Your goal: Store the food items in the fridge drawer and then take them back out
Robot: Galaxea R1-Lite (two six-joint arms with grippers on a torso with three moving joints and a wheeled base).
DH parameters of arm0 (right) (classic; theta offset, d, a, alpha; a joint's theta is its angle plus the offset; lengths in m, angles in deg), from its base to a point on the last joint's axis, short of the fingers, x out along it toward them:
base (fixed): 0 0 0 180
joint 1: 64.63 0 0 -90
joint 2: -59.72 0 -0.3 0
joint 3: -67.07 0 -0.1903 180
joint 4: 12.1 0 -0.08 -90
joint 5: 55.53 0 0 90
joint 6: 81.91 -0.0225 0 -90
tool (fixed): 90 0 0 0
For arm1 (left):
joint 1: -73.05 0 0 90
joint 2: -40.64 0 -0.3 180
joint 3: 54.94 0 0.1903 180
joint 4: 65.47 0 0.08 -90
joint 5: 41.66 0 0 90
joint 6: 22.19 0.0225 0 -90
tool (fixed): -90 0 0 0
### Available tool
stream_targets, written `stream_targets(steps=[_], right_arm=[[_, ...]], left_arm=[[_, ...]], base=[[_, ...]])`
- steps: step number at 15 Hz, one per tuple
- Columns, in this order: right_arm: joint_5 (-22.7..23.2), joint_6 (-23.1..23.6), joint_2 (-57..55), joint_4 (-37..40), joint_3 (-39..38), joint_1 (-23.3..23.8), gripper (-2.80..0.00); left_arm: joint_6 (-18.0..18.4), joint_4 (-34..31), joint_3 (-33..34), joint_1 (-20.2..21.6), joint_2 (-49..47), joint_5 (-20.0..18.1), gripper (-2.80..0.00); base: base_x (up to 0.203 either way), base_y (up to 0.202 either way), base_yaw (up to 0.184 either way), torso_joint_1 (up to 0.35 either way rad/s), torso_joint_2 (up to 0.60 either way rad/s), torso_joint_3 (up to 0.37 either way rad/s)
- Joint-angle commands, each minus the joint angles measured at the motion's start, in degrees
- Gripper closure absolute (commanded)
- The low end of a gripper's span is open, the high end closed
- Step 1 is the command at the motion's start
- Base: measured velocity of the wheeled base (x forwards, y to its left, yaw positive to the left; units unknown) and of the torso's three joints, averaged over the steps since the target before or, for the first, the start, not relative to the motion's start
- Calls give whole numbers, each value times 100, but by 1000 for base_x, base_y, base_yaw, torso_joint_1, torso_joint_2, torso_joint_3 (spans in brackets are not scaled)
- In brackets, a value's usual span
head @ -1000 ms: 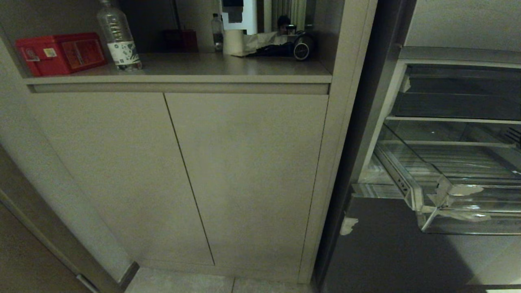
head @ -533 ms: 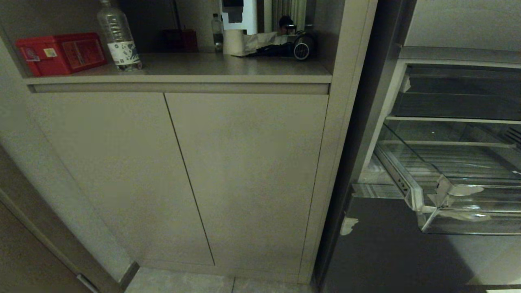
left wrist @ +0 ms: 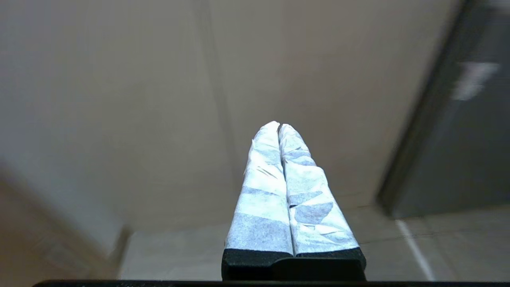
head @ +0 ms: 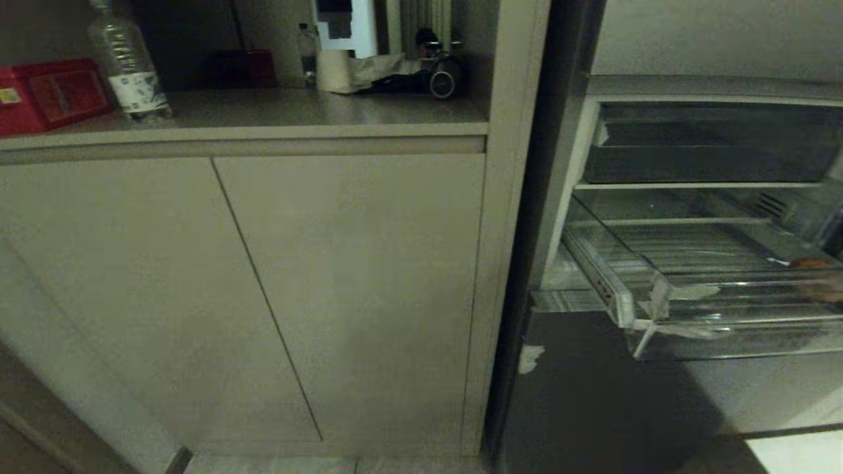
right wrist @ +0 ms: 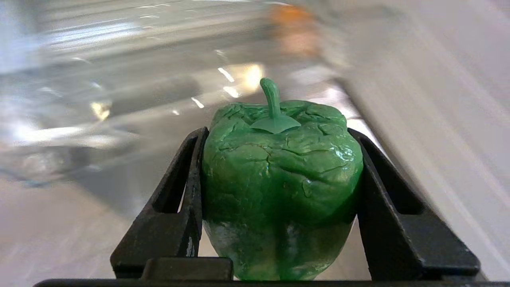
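The right gripper (right wrist: 279, 199) has its black jaws clamped on a glossy green plastic bell pepper (right wrist: 281, 179), stem up, filling the lower centre of the right wrist view. The wide clear ribbed fridge drawer (head: 698, 289) stands pulled out at the right of the head view, a small orange-brown round fruit (head: 813, 264) at its right edge. Likely risk: the smooth pepper slipping, or catching the drawer's front wall. The left gripper (left wrist: 279, 127), taped fingers together, hangs beside the beige cabinet door (head: 355, 289)
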Motion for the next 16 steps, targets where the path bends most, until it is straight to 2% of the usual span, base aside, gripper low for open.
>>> stream_targets(steps=[1, 7, 13, 16], right_arm=[[-6, 21, 357, -29, -210, 2, 0], [-15, 33, 806, -29, -520, 2, 0], [3, 12, 735, -29, -657, 2, 0], [12, 1, 610, -367, -868, 1, 0]], left_arm=[[2, 0, -1, 2, -8, 0, 0], [2, 0, -1, 2, -8, 0, 0], [2, 0, -1, 2, -8, 0, 0], [2, 0, -1, 2, -8, 0, 0]], base=[[-1, 5, -175, 2, 10, -1], [-1, 7, -178, 3, -1, 3], [1, 7, -175, 1, 2, 2], [3, 9, -175, 0, 2, 1]])
